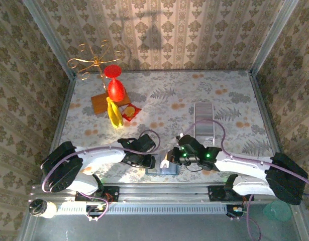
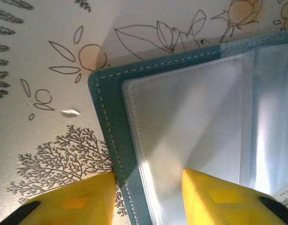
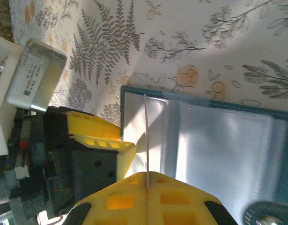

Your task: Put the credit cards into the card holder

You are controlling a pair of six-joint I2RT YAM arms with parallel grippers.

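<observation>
Card holder (image 1: 162, 171): dark teal, lying open on floral tabletop (image 1: 234, 100) at its near edge, clear sleeves up. Left jaws: part open, yellow fingers (image 2: 73, 201) astride holder's corner, gripping nothing. Right jaws: closed on thin card (image 3: 146, 131), edge-on over the sleeves

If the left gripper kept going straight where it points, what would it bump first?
The card holder. The left gripper points at its open corner, fingers apart either side of the teal edge, so it would probably hit that edge or the clear sleeve first. Depth is unclear.
</observation>
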